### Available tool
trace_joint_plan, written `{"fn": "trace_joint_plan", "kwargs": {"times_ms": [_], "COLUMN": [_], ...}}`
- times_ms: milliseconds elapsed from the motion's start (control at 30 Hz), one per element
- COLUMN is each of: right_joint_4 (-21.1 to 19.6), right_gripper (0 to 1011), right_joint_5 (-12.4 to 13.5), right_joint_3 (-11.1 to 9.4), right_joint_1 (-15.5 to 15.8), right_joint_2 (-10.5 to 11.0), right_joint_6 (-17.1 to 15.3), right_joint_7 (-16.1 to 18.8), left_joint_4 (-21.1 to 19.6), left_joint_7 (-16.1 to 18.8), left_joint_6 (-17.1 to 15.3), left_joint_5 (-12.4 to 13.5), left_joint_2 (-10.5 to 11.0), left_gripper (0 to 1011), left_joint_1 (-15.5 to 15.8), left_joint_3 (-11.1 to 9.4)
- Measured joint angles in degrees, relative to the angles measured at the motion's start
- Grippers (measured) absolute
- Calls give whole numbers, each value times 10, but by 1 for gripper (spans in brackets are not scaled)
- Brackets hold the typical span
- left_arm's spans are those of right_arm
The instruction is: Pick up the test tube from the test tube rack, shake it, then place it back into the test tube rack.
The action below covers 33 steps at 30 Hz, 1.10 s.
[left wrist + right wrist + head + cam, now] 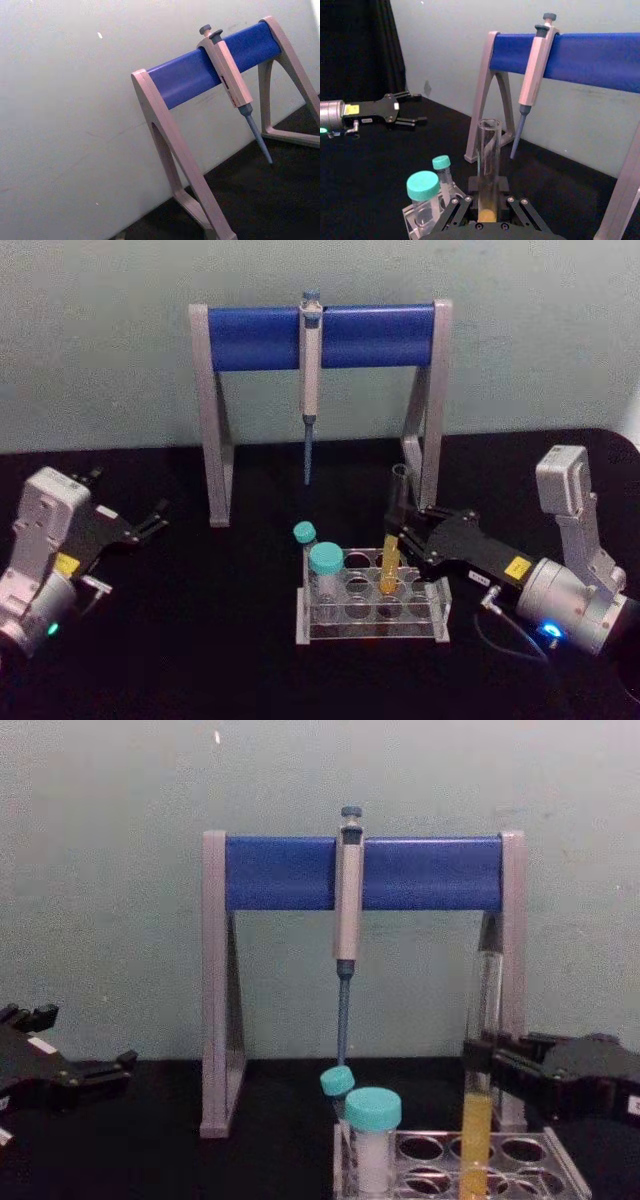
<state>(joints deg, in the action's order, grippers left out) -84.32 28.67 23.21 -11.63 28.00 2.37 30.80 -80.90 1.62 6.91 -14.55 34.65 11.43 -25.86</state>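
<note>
The right gripper (402, 532) clasps the test tube (389, 565) standing in the test tube rack (372, 632), and letting go of it seems next (left gripper (158, 518) waits open, well left of the rack).

Right gripper (489, 189) clasps the upright test tube (489, 150).

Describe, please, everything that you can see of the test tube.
The test tube is a long, slender tube of clear glass, open at the top, with yellow liquid filling its lower part. It stands nearly upright in a hole of the test tube rack, rising far above the capped vials. The right gripper is closed around it just above the liquid.
</note>
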Motion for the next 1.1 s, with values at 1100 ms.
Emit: {"fn": "trace_joint_plan", "kwargs": {"times_ms": [1100], "right_joint_4": [16], "right_gripper": [221], "right_joint_5": [-3], "right_joint_3": [2], "right_joint_1": [2], "right_joint_2": [-6], "right_joint_6": [-9], "right_joint_7": [-3], "left_joint_4": [0], "left_joint_7": [0], "left_joint_6": [0], "left_joint_5": [0], "left_joint_2": [0], "left_gripper": [1010], "left_joint_1": [0], "left_joint_3": [0]}}
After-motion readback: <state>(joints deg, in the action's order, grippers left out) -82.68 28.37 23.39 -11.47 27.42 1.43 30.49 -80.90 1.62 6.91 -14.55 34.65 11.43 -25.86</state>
